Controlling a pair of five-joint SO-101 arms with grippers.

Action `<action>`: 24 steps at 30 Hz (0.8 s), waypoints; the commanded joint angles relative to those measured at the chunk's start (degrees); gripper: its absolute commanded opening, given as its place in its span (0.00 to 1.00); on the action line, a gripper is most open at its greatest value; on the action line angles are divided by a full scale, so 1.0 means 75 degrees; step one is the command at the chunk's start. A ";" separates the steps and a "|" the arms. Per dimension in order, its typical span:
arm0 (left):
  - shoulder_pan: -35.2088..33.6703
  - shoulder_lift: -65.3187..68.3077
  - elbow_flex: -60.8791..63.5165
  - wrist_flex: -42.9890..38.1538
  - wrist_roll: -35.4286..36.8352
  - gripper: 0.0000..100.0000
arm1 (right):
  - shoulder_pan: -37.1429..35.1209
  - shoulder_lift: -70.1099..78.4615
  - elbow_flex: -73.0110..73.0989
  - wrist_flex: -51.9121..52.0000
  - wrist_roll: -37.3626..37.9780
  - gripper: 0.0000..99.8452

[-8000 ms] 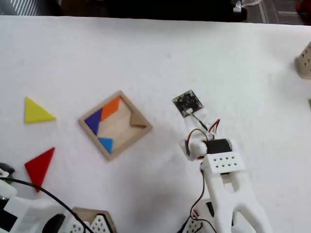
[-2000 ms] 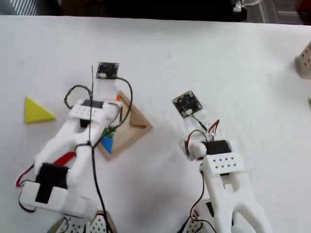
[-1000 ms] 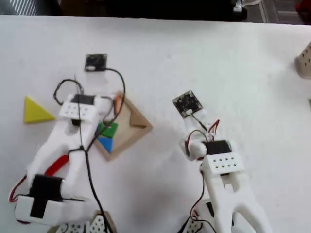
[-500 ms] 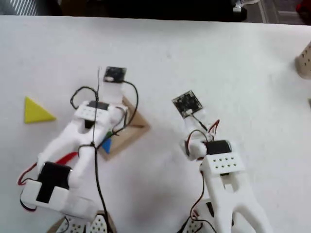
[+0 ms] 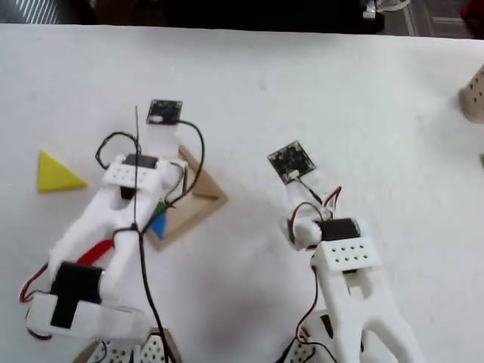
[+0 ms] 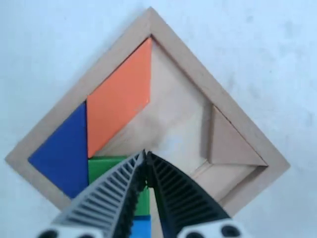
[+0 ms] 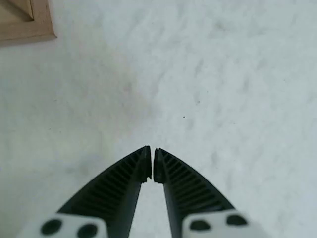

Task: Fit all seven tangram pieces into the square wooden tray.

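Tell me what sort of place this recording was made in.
Most likely a robotics lab or hobby bench: the left arm and right arm, white with loose wiring, share a plain white table set with a wooden puzzle tray and a yellow triangle.

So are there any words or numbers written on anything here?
None can be read. The wooden tray and the coloured pieces are plain, and any marks on the small black boards on the arms are too small to make out.
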State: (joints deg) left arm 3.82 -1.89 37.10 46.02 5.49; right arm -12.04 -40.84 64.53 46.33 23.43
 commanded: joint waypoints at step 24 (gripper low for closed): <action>-0.0990 -0.1905 0.0856 -0.0551 0.0727 0.02 | -0.0358 -0.0018 0.0082 -0.0170 -0.0047 0.02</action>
State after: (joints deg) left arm -5.93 -13.41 43.08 43.03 10.42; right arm -14.15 -40.84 65.49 46.33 23.43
